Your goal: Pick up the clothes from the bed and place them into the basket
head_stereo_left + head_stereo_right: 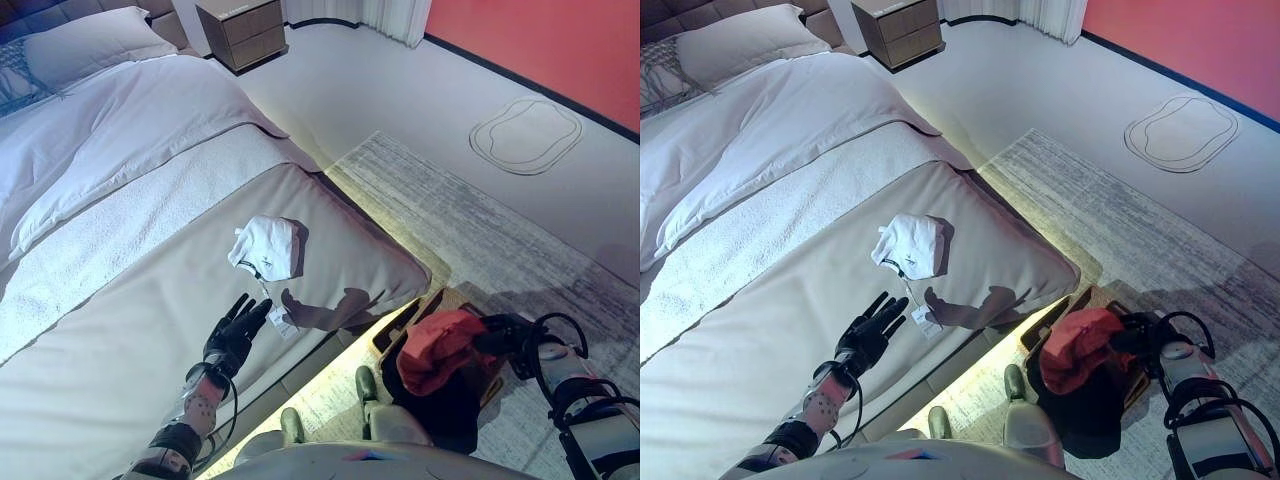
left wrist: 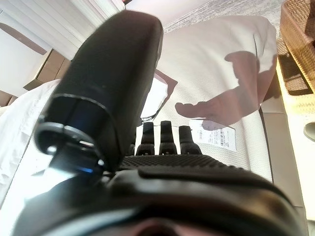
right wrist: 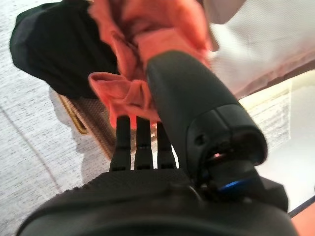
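Observation:
A crumpled white garment (image 1: 268, 247) lies near the foot of the bed (image 1: 120, 360), and a small paper tag (image 1: 283, 320) lies close in front of it. My left hand (image 1: 235, 330) is over the mattress just short of the tag, open, its fingers (image 2: 160, 137) straight and pointing at the garment. On the floor by the bed's corner stands a wicker basket (image 1: 1060, 315) holding a black garment (image 1: 440, 405) with a red one (image 1: 435, 350) on top. My right hand (image 1: 500, 335) is at the red cloth (image 3: 123, 93), fingers partly closed on it.
A white duvet (image 1: 120, 130) and pillow (image 1: 85, 45) cover the far half of the bed. A wooden nightstand (image 1: 242, 30) stands beyond it. A grey rug (image 1: 480, 230) lies under the basket, with a red wall (image 1: 560, 40) at the far right.

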